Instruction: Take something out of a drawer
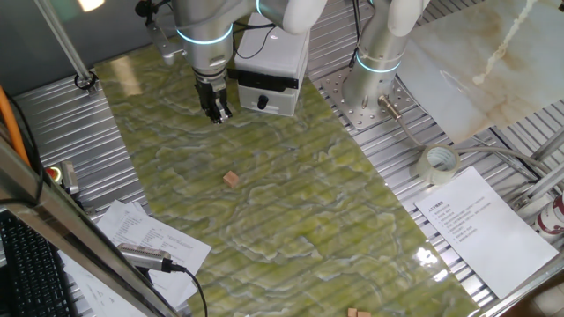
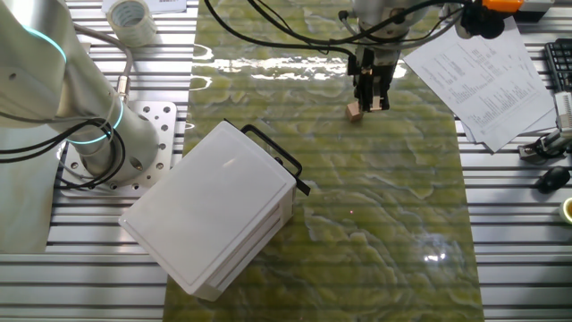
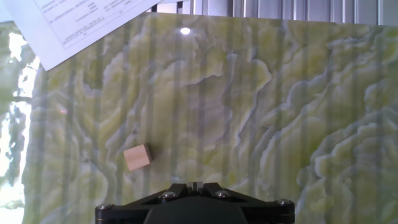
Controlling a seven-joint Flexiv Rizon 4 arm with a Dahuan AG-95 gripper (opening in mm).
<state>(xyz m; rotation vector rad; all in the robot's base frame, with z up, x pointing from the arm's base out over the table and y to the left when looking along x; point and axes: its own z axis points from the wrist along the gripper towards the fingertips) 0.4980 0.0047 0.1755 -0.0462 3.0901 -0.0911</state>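
Lying loose on the green-veined tabletop (image 3: 261,124) just ahead of the claw (image 1: 217,113), a wooden block (image 3: 137,157) sits apart from the fingers, so it reads as already out and set down; the claw hangs above it holding nothing, though whether its jaws stand apart cannot be told. Farther off, the drawer (image 2: 277,161) looks pushed into its white box (image 2: 210,219), and the printed sheets (image 3: 93,18) carry text too small to read.

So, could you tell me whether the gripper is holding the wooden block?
No, the wooden block lies alone on the green mat.
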